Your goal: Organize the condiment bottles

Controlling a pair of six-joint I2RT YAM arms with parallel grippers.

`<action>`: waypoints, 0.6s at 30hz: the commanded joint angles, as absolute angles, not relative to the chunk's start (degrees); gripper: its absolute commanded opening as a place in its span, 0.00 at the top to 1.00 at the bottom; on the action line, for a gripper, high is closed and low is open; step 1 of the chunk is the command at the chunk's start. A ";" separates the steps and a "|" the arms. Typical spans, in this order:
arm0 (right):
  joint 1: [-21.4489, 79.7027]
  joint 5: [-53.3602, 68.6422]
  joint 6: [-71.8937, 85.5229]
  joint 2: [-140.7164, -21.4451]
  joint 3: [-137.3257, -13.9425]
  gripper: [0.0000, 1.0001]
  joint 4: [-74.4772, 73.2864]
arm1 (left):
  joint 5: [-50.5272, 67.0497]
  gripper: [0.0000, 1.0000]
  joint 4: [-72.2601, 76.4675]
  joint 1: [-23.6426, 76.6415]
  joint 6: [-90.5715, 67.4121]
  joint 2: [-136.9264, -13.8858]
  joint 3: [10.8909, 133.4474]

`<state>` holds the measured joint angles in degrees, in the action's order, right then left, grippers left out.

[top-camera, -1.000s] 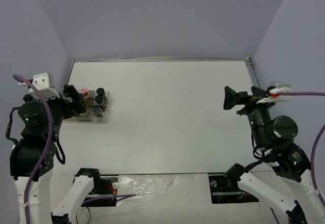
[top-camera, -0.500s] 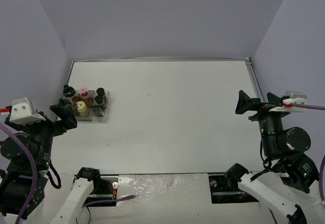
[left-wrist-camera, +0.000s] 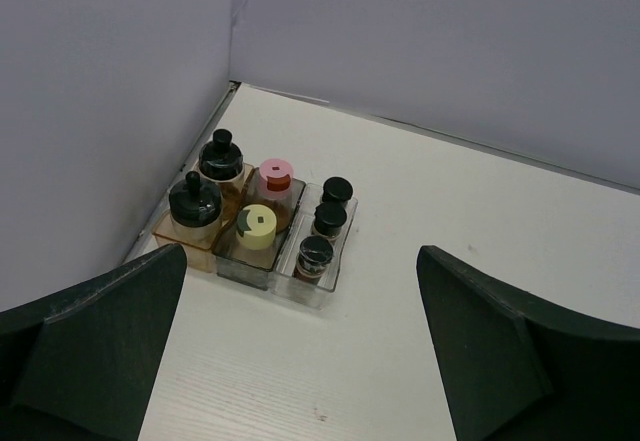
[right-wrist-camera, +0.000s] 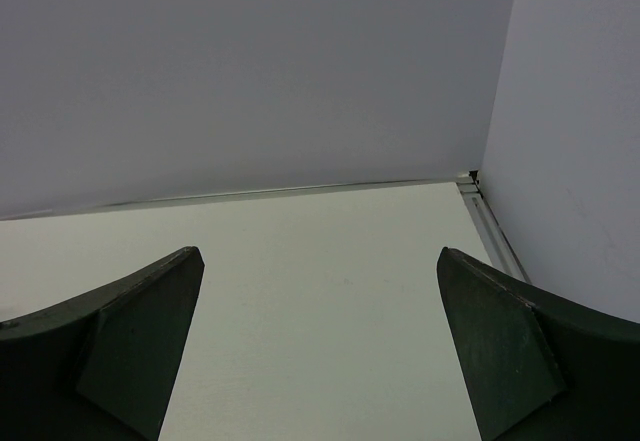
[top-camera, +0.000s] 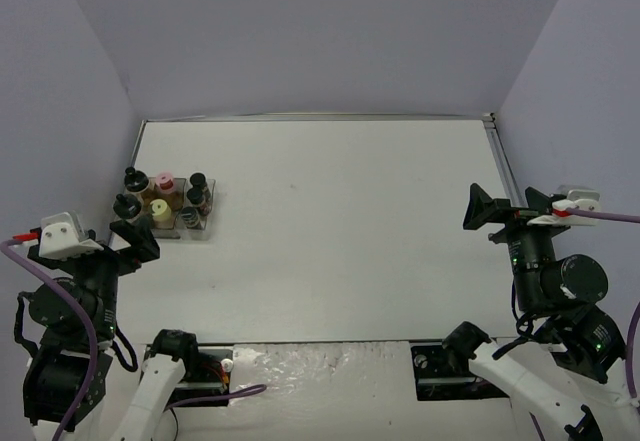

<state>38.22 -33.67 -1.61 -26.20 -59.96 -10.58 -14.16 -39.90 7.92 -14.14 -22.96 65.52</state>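
Note:
Several condiment bottles stand upright in a clear compartmented tray (left-wrist-camera: 262, 279) by the left wall. Two have black knobbed caps (left-wrist-camera: 220, 155), one a pink cap (left-wrist-camera: 276, 172), one a pale-yellow cap (left-wrist-camera: 257, 226). Three small black-capped jars (left-wrist-camera: 329, 219) fill the right row. In the top view the tray (top-camera: 207, 223) sits at the table's left side. My left gripper (left-wrist-camera: 300, 251) hangs open above the bare table, nearer than the tray (top-camera: 133, 241), holding nothing. My right gripper (right-wrist-camera: 320, 252) is open and empty at the far right (top-camera: 505, 206), with no bottles in its view.
Lilac walls close the table on the left, back and right. A metal rail (top-camera: 497, 156) runs along the right edge and shows near the back right corner in the right wrist view (right-wrist-camera: 490, 223).
My left gripper has drawn back from over the tray toward the near left, uncovering the bottles. My right gripper has pulled back to the right. Both stayed open.

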 commanded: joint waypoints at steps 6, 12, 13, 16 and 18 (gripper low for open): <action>38.06 -34.37 -2.59 -26.58 -59.85 0.00 -6.68 | -15.92 0.03 -33.79 8.35 -14.78 -21.62 63.70; 38.06 -34.45 -2.72 -27.01 -59.47 0.00 -6.77 | -15.62 0.03 -37.12 8.67 -15.26 -21.33 63.25; 38.06 -34.45 -2.72 -27.19 -59.43 0.00 -6.77 | -15.83 0.03 -37.81 8.76 -15.35 -21.15 63.08; 38.06 -34.45 -2.88 -27.64 -59.36 0.00 -6.68 | -15.82 0.03 -38.77 9.18 -15.68 -20.39 62.15; 38.06 -34.45 -2.99 -27.86 -59.45 0.00 -6.68 | -15.79 0.03 -39.21 9.44 -15.94 -20.15 61.63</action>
<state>38.22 -33.67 -1.81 -25.98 -59.32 -10.57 -15.33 -40.30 8.77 -14.57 -19.92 61.64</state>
